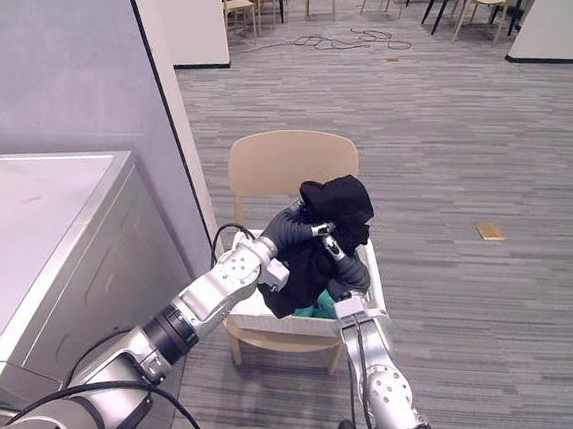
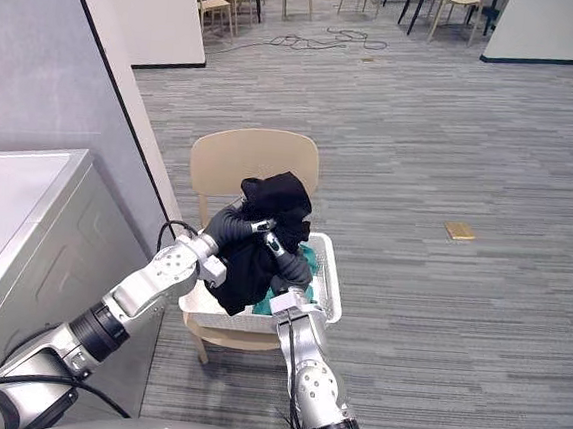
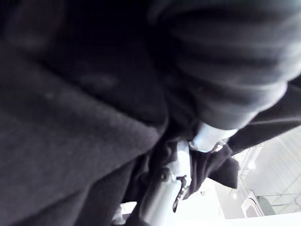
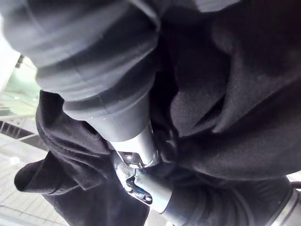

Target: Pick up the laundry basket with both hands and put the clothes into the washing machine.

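Black garment at frame centre covers left hand and right hand; their hold I cannot tell. Better lift it clear of the basket first

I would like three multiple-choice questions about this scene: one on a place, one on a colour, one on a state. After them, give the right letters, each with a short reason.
1. Where does the laundry basket stand?
A. on the washing machine
B. on the chair
C. on the floor

2. What colour is the lower garment in the basket?
A. red
B. yellow
C. teal

3. How is the black garment?
A. bunched and raised above the basket
B. spread flat on the floor
C. hung over the chair's back

Answers:
1 B: the white basket rests on the wooden seat.
2 C: teal cloth shows under the black one.
3 A: it sits up at the left hand and the right hand, over the basket.
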### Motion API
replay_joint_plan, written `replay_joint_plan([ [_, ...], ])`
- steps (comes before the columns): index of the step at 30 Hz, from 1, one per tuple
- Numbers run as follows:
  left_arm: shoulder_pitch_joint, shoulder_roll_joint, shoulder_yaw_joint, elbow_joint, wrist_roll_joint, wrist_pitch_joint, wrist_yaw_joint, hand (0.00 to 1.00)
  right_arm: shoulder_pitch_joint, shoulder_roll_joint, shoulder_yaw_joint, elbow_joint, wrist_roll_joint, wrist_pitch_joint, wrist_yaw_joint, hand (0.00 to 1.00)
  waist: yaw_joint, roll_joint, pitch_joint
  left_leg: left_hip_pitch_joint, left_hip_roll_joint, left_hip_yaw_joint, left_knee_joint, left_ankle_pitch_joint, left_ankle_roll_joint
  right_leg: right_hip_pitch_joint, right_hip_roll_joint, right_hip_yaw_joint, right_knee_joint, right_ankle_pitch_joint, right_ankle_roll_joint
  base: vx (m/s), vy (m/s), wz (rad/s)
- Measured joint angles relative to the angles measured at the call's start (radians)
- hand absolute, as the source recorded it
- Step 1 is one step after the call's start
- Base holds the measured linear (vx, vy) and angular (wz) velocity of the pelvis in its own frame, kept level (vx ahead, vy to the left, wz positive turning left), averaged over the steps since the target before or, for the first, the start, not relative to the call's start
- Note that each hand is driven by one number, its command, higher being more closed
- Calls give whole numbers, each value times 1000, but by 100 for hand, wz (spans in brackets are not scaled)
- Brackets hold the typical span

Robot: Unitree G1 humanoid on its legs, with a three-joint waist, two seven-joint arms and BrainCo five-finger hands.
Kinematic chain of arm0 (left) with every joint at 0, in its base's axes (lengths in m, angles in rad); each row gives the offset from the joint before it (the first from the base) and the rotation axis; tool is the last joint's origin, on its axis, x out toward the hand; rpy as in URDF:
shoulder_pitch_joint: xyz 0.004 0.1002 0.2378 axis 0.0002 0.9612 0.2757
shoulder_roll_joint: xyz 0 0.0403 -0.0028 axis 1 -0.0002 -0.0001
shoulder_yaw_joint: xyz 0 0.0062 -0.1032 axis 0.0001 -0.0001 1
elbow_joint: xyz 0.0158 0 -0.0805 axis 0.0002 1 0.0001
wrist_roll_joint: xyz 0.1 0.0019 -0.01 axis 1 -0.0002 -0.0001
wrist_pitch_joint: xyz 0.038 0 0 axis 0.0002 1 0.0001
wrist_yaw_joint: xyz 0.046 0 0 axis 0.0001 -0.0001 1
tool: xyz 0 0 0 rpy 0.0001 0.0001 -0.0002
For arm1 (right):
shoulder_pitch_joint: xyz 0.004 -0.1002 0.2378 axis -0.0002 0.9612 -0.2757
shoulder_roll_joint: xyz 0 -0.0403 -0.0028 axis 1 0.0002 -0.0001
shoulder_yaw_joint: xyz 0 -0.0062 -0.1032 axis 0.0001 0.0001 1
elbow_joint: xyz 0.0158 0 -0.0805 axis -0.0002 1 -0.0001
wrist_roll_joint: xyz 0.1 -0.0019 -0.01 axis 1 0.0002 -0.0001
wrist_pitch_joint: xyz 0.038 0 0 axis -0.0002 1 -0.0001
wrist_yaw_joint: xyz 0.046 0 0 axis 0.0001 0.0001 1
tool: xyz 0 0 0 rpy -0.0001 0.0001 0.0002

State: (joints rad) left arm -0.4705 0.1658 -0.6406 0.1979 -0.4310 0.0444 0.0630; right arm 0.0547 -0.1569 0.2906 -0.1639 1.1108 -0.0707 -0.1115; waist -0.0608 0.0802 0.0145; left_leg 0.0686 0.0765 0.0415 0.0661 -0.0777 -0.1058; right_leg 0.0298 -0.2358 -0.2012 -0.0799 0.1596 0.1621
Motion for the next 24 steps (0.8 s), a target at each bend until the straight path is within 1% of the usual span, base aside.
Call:
replay_joint_plan([
  [9,0,-3,0,11,-19,-7,0,100,0,0,0,0,-1,0,-1,100,1,-2,1,-1,0,-2,1,0,0,1,0,-1,0,1,2,0,0,0],
  [10,0,-3,1,11,-19,-7,0,100,0,0,0,0,-1,0,-1,0,1,-2,1,-1,0,-2,1,0,0,1,0,-1,0,1,2,0,0,0],
  [15,4,-6,5,12,-26,-7,0,100,0,0,-12,0,-10,1,-1,0,3,-4,1,1,0,2,1,0,0,-1,1,2,0,1,2,-6,-1,-2],
  [20,23,-33,42,8,-40,-14,-4,100,32,-1,-46,-63,-24,24,0,0,3,-6,0,2,1,14,-3,0,0,-9,3,12,0,3,4,-2,0,-6],
  [21,25,-42,51,8,-47,-15,-5,100,56,1,-68,-92,-38,34,2,0,4,-6,0,3,2,17,-6,0,0,-12,3,16,0,3,3,-2,0,-11],
  [23,37,-46,75,7,-48,-12,-5,100,82,4,-121,-124,-54,34,18,0,2,-6,0,6,3,27,-10,0,0,-19,5,27,2,4,4,-5,-1,-13],
  [24,50,-46,96,8,-48,-6,-5,100,96,19,-171,-147,-56,32,26,0,-2,-6,0,10,3,32,-14,0,0,-20,6,30,3,4,4,-7,-3,-19],
])
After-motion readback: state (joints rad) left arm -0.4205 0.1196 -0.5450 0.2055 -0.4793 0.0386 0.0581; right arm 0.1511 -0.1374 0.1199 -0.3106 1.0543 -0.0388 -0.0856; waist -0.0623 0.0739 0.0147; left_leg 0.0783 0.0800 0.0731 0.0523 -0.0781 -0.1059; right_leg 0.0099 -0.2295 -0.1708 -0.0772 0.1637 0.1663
